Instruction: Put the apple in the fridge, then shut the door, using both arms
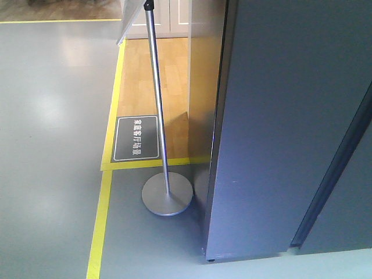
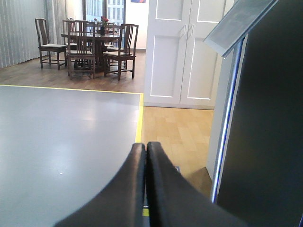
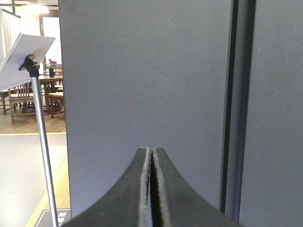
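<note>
**Both grippers clenched and empty; fridge shut, apple out of view**

Right gripper (image 3: 152, 150) sits nearest its camera, jaws pressed together with only a hairline seam between the pads and nothing held. Directly ahead of the jaws stands the door (image 3: 147, 94), a flat blue-grey panel; a dark vertical gap runs to the right of the jaws, with a second panel beyond it.

Left gripper (image 2: 146, 145) is likewise clamped on nothing. Ahead of its jaws lies open grey floor; the dark flank of the fridge (image 2: 265, 132) rises to their right.

The apple appears in no view, so its location cannot be reported. In the front view the door (image 1: 285, 128) appears to lie closed against the cabinet, beside a sign stand (image 1: 167, 196).

Assessment: the door looks rigid, smooth and fairly heavy, with no handle visible; its edge at the gap seems the likeliest purchase. An apple should be light, firm and prone to rolling, so grip across its widest part.
</note>
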Robot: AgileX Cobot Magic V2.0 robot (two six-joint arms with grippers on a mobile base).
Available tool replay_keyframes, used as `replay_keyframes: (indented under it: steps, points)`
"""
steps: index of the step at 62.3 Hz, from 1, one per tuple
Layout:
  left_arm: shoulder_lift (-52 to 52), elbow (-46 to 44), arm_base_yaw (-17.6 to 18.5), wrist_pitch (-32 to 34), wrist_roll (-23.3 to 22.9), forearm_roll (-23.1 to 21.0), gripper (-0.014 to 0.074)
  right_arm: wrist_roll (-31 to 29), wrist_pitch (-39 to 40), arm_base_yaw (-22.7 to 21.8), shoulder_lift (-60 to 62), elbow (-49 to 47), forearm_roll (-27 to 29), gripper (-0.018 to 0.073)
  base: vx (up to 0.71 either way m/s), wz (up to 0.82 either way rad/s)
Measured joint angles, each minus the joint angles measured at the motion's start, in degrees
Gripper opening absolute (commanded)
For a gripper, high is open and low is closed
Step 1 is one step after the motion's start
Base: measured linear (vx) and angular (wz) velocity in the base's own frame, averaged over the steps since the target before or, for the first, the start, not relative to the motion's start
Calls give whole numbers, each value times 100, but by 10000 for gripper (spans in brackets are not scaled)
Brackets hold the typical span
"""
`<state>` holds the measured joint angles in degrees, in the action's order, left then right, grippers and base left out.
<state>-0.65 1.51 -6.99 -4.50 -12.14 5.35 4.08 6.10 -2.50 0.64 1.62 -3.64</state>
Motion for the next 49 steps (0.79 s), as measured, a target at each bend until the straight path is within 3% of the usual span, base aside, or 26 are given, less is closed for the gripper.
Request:
replay_keyframes:
  steps: [49]
  points:
    - [0,0,0,0,0,0,-6,-5,16,0,0,0,-16,-3,0,0]
